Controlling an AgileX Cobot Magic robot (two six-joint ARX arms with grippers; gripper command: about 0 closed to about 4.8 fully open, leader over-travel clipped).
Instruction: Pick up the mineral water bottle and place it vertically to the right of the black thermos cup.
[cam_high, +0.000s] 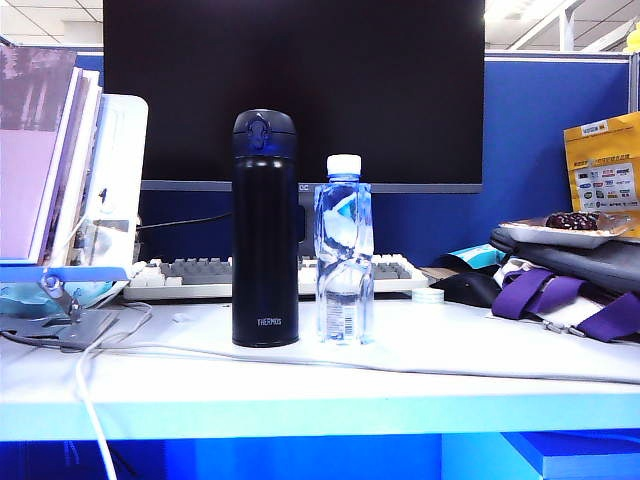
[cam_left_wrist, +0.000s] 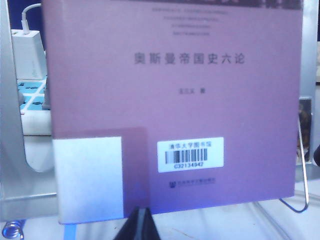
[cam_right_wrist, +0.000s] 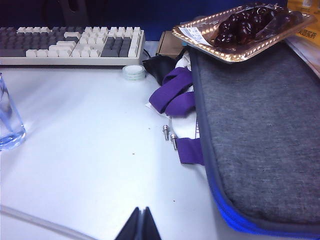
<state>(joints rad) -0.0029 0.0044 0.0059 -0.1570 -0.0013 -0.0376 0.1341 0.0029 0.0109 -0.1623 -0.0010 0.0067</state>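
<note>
White tabletop is carrying everything in front of me. My black thermos cup is standing upright on it, and the mineral water bottle is standing upright just beside it, on its right in the exterior view, with a white cable lying in front of both. Behind them a keyboard is sitting under a dark monitor and a blue partition. My left gripper is pointing, closed and empty, at a purple book. My right gripper is hovering, closed and empty, over bare table beside a grey bag carrying a snack tray.
</note>
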